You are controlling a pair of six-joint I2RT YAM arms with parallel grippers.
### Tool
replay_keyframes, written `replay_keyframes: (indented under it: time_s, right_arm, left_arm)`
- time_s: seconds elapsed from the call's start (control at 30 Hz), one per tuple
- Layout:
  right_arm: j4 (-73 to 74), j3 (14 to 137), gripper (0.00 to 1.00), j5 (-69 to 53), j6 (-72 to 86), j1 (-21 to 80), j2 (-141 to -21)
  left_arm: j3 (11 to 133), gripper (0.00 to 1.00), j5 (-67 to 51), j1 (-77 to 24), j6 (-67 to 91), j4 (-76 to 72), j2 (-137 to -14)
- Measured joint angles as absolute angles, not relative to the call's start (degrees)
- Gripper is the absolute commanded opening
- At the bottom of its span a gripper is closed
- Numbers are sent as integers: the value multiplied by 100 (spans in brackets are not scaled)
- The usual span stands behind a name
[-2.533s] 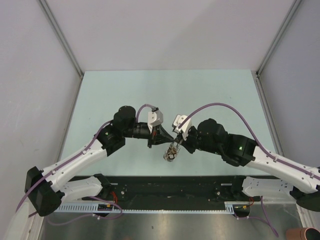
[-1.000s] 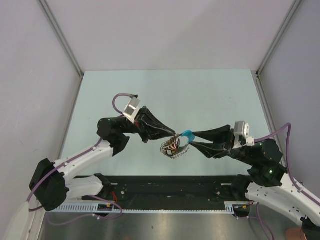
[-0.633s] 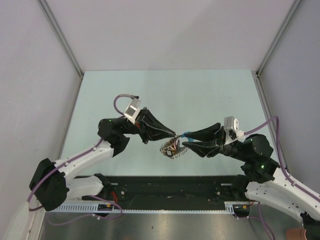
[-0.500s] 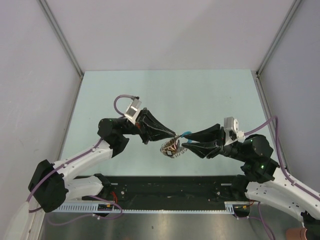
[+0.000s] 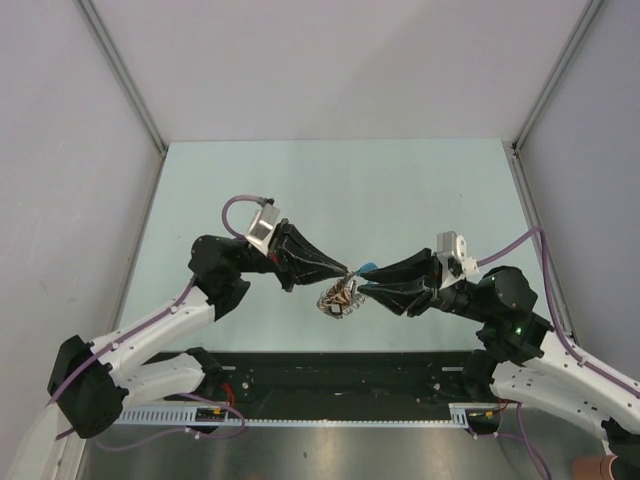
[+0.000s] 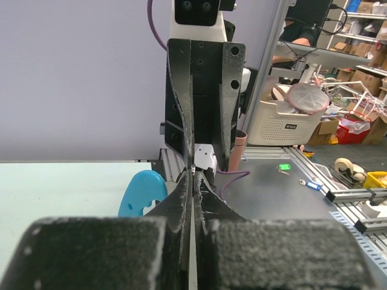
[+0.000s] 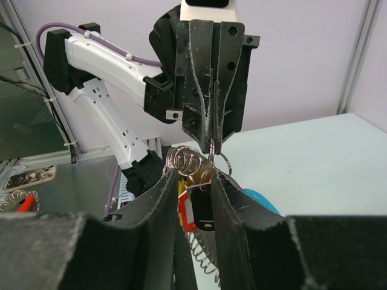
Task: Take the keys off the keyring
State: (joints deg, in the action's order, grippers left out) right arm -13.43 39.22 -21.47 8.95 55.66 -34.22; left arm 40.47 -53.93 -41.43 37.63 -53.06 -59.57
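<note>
Our left tool [image 5: 346, 270] was clamped on the keyring [image 7: 184, 160]; our right tool [image 7: 195, 179] straddled the red-headed key [image 7: 184, 212], grip unclear. We judged squeezing squarely before pulling best.

Robotics lab: aluminium frame [image 5: 120, 73], cluttered shelves [image 6: 357, 72].

Keys [image 5: 341, 298] a tiny tangle from above, keyring [image 7: 185, 159] partly hidden behind right pincer [image 7: 193, 173] fingers

silvery keyring [image 7: 184, 160] with a light-blue rounded piece; keys [image 7: 192, 210], one red-headed, one dark; pale mint worktop [image 5: 330, 190]; purple cables [image 6: 237, 174].
</note>
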Motion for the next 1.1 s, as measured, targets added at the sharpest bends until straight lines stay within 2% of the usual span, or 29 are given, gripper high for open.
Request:
replay_keyframes:
  time_s: [0.63, 0.73, 0.77, 0.8, 1.1]
  right_arm:
    - [-1050, 3922, 24, -1656, 860, 5806, -3728]
    - [-996, 3922, 14, -1490, 779, 5883, -3756]
    - [-985, 3922, 4, -1435, 746, 5907, -3771]
    - [-972, 3922, 1, -1387, 718, 5929, -3789]
    - [-779, 3922, 0, -655, 395, 6171, -3841]
  left_arm:
    - [4047, 0, -5015, -4143, 2897, -4093, -5616]
    - [4047, 0, -4943, -4143, 2821, -3935, -5610]
    - [4047, 1, -4934, -4143, 2799, -3907, -5607]
    - [4047, 0, -4908, -4143, 2790, -3868, -5599]
    - [4062, 0, -4451, -4143, 2536, -3120, -5380]
